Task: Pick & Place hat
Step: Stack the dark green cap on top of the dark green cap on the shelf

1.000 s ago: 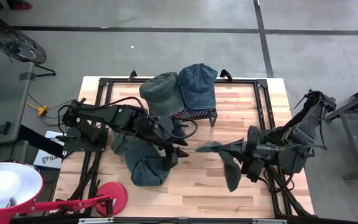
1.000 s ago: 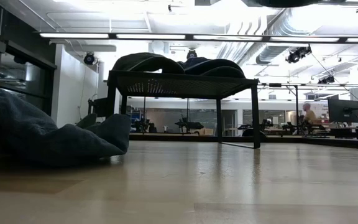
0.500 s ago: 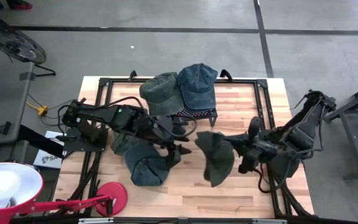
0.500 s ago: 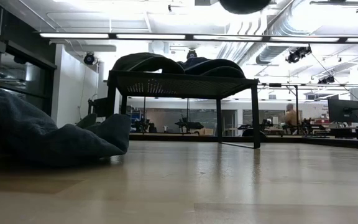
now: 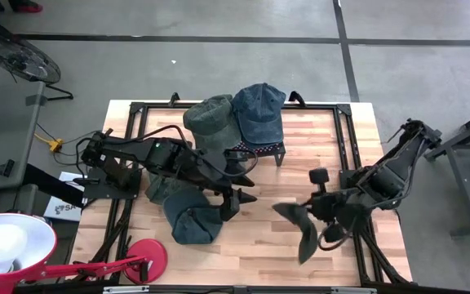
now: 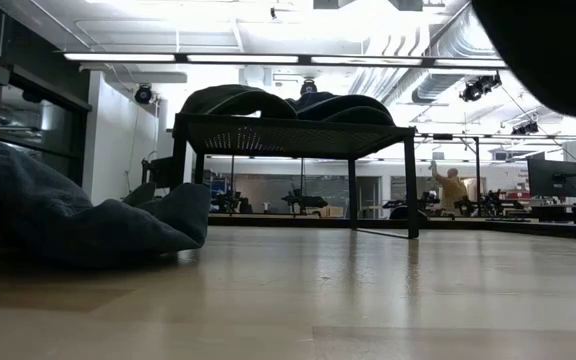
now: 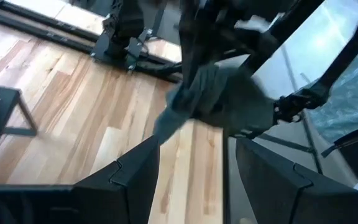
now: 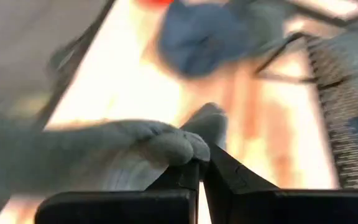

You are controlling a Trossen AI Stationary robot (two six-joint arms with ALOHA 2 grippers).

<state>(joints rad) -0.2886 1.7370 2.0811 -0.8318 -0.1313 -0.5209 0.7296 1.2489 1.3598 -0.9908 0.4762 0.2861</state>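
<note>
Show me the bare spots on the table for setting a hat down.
Free: bare wood between the blue hat and the right gripper's grey hat; also right of the rack. Crowded: rack top and the left gripper side.

In the low view a dark blurred mass [image 6: 553, 50] fills the upper right corner, cut off by the edge and unidentifiable. The right wrist view is smeared: the grey hat [image 8: 104, 149] shows no detail. A blue hat [image 6: 58, 215] at the low view's left is cropped.
</note>
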